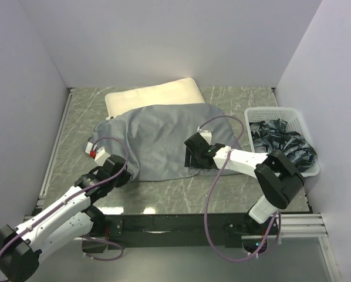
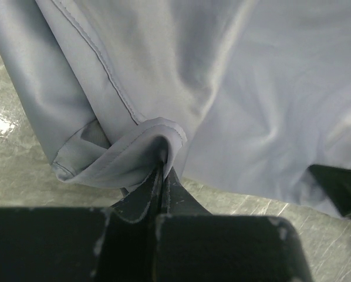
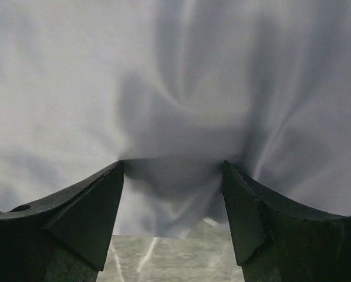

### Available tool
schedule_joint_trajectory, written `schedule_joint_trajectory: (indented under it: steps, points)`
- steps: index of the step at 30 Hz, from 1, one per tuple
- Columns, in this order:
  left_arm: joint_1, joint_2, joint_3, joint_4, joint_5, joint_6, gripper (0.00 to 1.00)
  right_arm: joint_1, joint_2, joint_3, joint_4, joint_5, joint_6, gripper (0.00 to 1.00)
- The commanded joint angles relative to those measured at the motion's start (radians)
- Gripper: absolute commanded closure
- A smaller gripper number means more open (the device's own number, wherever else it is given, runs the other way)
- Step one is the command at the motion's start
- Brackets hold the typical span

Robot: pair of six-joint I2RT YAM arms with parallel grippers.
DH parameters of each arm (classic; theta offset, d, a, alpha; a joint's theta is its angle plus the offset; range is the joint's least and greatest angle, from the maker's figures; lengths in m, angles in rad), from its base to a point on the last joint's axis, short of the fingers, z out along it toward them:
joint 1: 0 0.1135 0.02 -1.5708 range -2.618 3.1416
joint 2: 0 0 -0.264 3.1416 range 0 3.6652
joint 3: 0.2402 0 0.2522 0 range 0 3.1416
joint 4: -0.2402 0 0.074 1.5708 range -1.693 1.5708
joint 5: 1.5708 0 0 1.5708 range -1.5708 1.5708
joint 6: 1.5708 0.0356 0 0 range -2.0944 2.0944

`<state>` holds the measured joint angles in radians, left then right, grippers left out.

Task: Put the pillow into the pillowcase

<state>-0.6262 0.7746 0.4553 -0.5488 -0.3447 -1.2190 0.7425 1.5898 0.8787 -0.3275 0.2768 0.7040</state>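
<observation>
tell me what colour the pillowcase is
The pillowcase is plain grey, clearest in the top external view.

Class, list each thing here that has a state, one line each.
pillow: lying flat, near part covered
pillowcase: rumpled, draped over the pillow
left hand: shut on the pillowcase hem
right hand: open, against the cloth
basket: holding dark packets

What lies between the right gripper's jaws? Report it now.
Bunched grey pillowcase fabric fills the gap between the right gripper's open jaws, with marble table beneath; the right wrist view shows it.
</observation>
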Motion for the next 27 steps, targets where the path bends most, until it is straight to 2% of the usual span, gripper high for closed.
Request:
schedule_joint_trajectory:
  steps: [1, 4, 5, 6, 7, 9, 14, 19, 22, 27]
  points:
    - [-0.004, 0.005, 0.039, 0.004, -0.030, 0.004, 0.99, 0.004, 0.001, -0.044, 0.028, 0.030, 0.057, 0.28]
    - [-0.004, 0.020, 0.036, 0.023, -0.024, 0.007, 0.99, 0.015, 0.015, -0.070, 0.050, 0.010, 0.078, 0.55]
    - [-0.003, 0.025, 0.036, 0.027, -0.020, 0.010, 0.99, 0.015, 0.021, -0.073, 0.044, 0.007, 0.086, 0.86]
    - [-0.004, 0.032, 0.036, 0.033, -0.019, 0.015, 0.99, 0.014, 0.018, -0.083, 0.035, 0.012, 0.101, 0.97]
    - [-0.006, 0.035, 0.037, 0.045, -0.010, 0.019, 0.99, 0.011, -0.008, -0.090, 0.022, 0.025, 0.110, 1.00]
    - [-0.006, 0.043, 0.039, 0.061, 0.001, 0.039, 0.99, 0.003, -0.071, -0.131, -0.019, 0.061, 0.133, 1.00]
    - [-0.018, 0.069, 0.036, 0.107, 0.030, 0.049, 0.99, -0.040, -0.407, -0.204, -0.152, 0.104, 0.160, 1.00]
    - [-0.108, 0.130, 0.014, 0.159, 0.029, 0.003, 0.99, -0.043, -0.736, -0.262, -0.260, 0.150, 0.212, 1.00]
    - [-0.196, 0.182, 0.014, 0.179, 0.010, -0.046, 0.99, -0.045, -0.826, -0.290, -0.286, 0.136, 0.212, 1.00]
    - [-0.383, 0.258, 0.037, 0.149, -0.034, -0.141, 0.99, -0.045, -0.850, -0.336, -0.311, 0.090, 0.224, 1.00]
